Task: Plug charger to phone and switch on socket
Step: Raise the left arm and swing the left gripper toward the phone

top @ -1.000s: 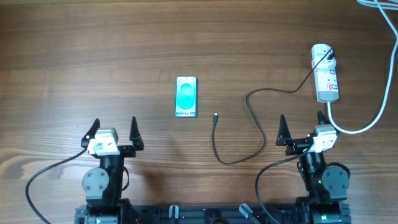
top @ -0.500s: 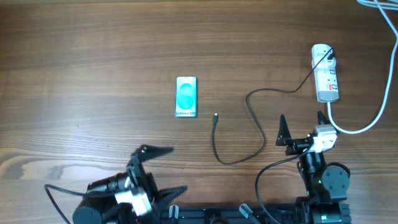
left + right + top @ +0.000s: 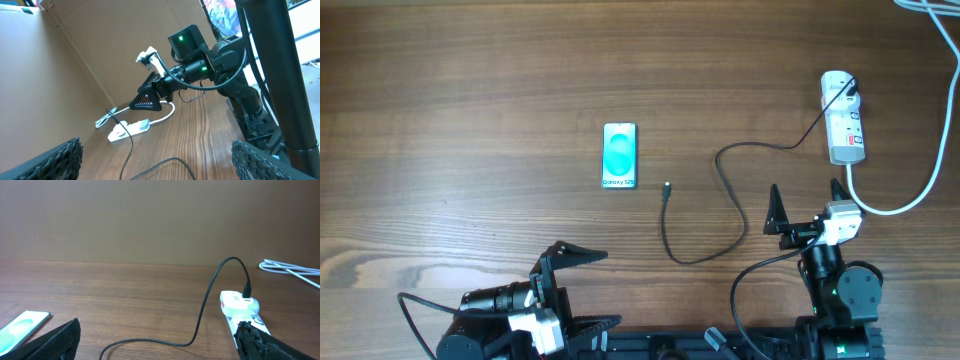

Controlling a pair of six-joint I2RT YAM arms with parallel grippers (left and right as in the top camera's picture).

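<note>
Brown wooden bench (image 3: 470,70). Both gaping wide, empty: left claw (image 3: 598,288), right claw (image 3: 805,192). White oblong power-strip socket (image 3: 843,130) sitting ahead of right claw. Small turquoise-screen phone (image 3: 619,155) lying lengthwise; thin black charger cable's tip (image 3: 667,186) lying just right of its near end, approx parallel, midway btwn arms.

turquoise phone (image 3: 619,155), black charger (image 3: 720,200), white socket (image 3: 843,131) with red marks, brown woodgrain table (image 3: 470,100)

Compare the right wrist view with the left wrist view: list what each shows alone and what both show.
Right wrist only: the phone, at the lower left edge. Left wrist only: the right arm, seen from across the table. Both: the socket with the charger plugged into it, the white lead, and the wooden table.
</note>
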